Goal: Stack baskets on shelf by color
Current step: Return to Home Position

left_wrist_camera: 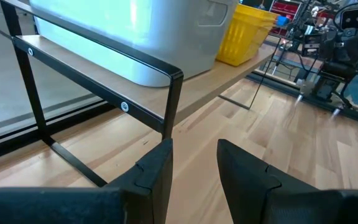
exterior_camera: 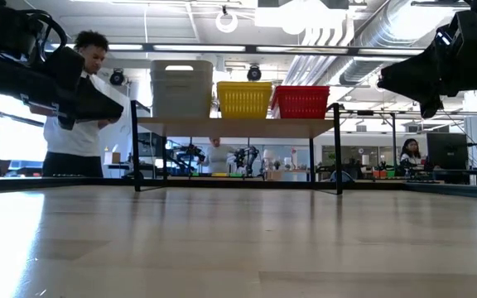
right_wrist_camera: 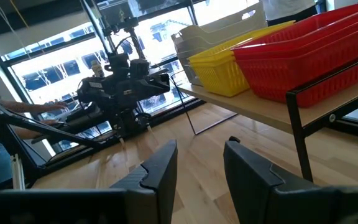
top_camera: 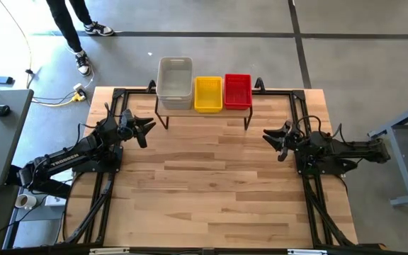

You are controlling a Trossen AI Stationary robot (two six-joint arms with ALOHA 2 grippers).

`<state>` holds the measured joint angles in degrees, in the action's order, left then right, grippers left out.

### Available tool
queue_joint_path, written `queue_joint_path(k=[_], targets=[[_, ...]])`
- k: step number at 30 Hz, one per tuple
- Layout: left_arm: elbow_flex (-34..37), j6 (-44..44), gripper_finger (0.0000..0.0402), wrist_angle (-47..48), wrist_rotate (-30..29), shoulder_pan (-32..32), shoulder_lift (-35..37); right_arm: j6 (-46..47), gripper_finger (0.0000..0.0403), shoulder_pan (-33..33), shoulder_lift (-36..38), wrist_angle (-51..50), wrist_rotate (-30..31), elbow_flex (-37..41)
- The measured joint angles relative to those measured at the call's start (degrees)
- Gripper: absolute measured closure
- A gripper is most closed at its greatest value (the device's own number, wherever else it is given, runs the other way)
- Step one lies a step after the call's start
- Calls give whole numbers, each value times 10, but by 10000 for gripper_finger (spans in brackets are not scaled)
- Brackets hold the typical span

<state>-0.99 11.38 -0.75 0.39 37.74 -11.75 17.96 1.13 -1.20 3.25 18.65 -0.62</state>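
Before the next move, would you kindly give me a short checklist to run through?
1. The grey stack sits on the shelf, at the left arm's end: ok.
2. The yellow stack sits in the middle: ok.
3. The red stack sits at the right arm's end: ok.
4. The left gripper is open, empty, clear of the shelf: ok.
5. The right gripper is open and empty: ok.
6. Each stack is three high: cannot tell.

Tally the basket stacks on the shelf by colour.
Pale grey stack: 1
Yellow stack: 1
Red stack: 1
Total: 3 stacks, side by side on the shelf. How many baskets are nested in each stack cannot be told.
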Motion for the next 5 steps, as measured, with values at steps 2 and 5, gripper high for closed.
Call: queue_joint_path(k=[2,5], targets=[[0,0,284,0,0,0,0,0,286,0,0,0,0,0],[0,0,284,0,0,0,0,0,286,0,0,0,0,0]])
